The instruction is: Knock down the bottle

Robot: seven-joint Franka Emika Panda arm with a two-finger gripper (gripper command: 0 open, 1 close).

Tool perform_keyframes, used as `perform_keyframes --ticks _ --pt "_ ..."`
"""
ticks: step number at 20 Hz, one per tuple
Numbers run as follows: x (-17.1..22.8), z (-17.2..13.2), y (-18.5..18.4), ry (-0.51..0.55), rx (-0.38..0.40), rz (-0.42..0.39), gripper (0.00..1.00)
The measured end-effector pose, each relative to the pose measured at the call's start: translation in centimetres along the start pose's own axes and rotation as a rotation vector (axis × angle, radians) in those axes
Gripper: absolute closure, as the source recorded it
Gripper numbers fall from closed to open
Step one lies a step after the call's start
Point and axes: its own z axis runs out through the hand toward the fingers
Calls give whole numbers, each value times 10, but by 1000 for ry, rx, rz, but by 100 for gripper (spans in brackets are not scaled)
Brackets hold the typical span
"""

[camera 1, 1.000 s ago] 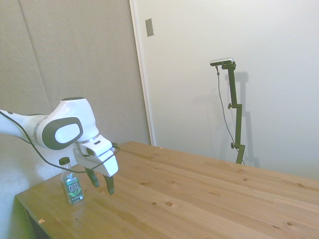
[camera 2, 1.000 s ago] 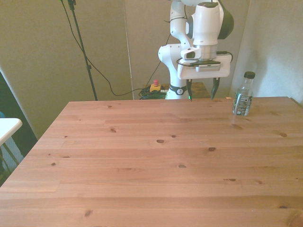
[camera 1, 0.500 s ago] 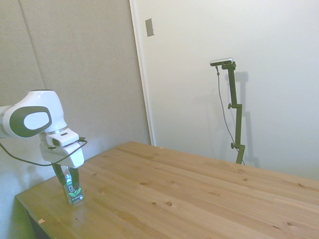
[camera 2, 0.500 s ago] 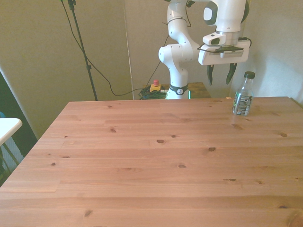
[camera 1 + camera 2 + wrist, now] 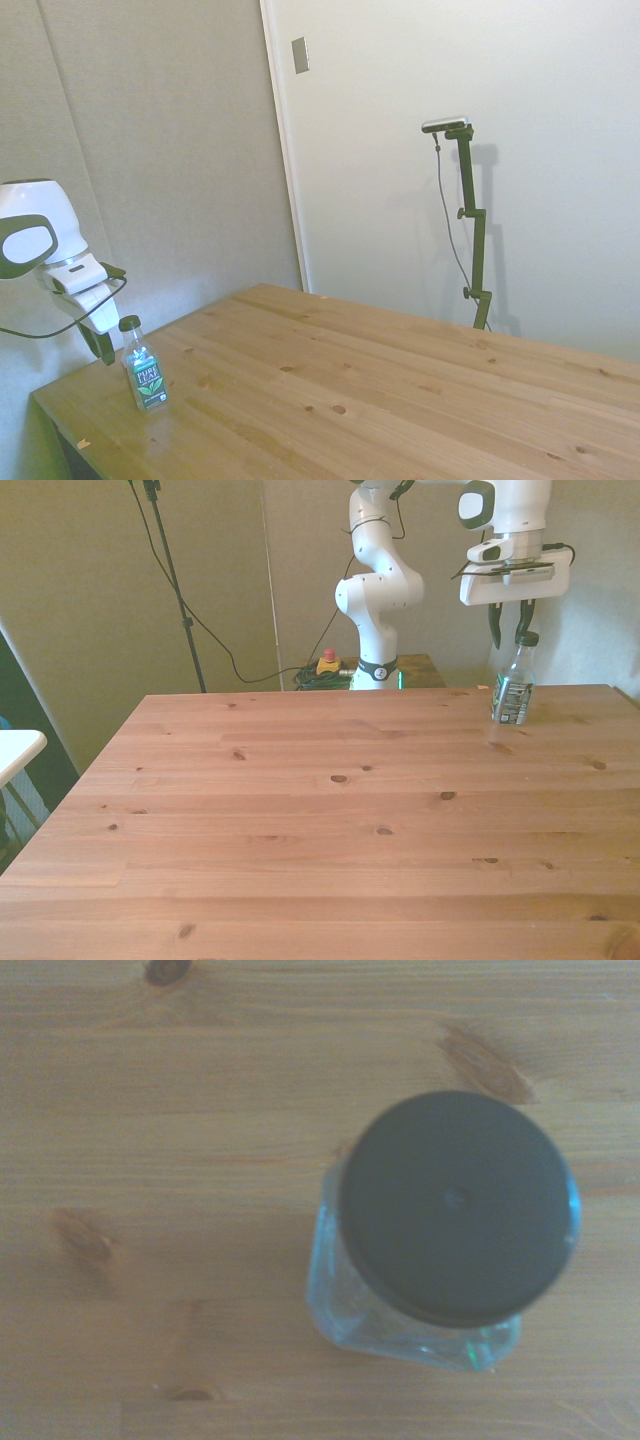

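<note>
Near the table's (image 5: 420,390) corner on the front view's right, your bottle (image 5: 513,686) stands upright, long axis vertical, black cap (image 5: 455,1205) on. It looks empty, though I can't be sure. Right above that cap hangs the gripper (image 5: 511,627), fingers spread and holding nothing, so you'll probably need a sideways shove up high.

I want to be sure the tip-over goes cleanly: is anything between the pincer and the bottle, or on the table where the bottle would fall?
Nothing visible. The pincer hangs open just above the bottle, which stands upright near the table edge. The wrist view looks straight down on its black cap, with only bare wood around it.
</note>
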Motion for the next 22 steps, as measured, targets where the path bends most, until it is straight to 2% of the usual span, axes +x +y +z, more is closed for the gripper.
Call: perform_keyframes --ticks 8,22 --pt "-12 -3 -25 -6 32 63 100" --pt "6 -4 -30 43 55 149 100"
